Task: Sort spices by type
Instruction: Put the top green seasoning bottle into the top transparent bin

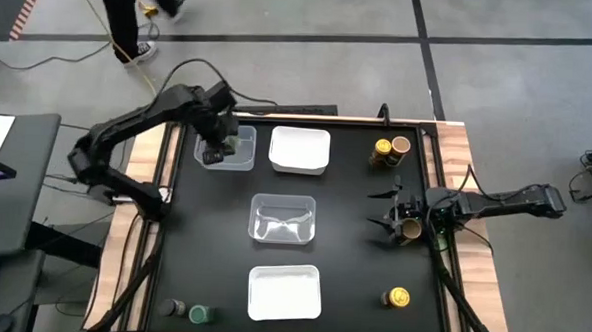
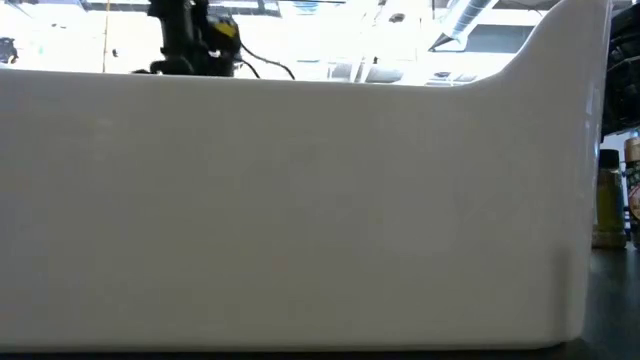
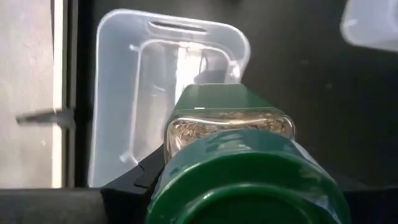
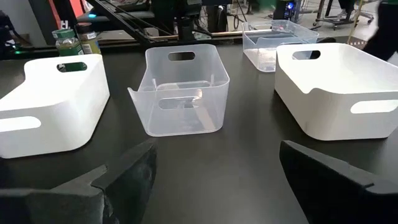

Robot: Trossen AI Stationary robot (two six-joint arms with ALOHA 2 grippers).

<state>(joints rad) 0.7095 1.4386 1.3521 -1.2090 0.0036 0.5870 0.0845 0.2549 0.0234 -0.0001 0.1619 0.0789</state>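
Note:
My left gripper [image 1: 217, 146] hangs over the clear far-left tray [image 1: 238, 154], shut on a green-lidded spice jar [image 3: 230, 134]. The left wrist view shows the jar from the lid end, with the tray [image 3: 124, 93] beneath it. My right gripper [image 1: 394, 214] is low at the table's right side, open, with nothing between its fingers [image 4: 127, 174]. A tan-lidded jar [image 1: 409, 229] stands right by its wrist. A yellow-lidded [image 1: 382, 150] and a tan-lidded jar [image 1: 400, 146] stand far right. Another yellow one [image 1: 398, 298] stands near right. A dark grey [image 1: 173, 309] and a green one [image 1: 199, 313] stand near left. My left gripper holds the green-lidded jar from above, pointing down, the lid [image 3: 242, 186] nearest the wrist and the glass body [image 3: 230, 127] below it. The jar hangs upright, lifted clear above the clear tray. The jar itself hides where the fingers meet it.
A white tray [image 1: 300, 149] sits far centre, a clear one [image 1: 283, 218] in the middle, and another white one [image 1: 284, 291] near centre, whose wall [image 2: 300, 200] fills the low view. Bare black table lies between the trays and the right-hand jars. A person walks beyond the table's far edge.

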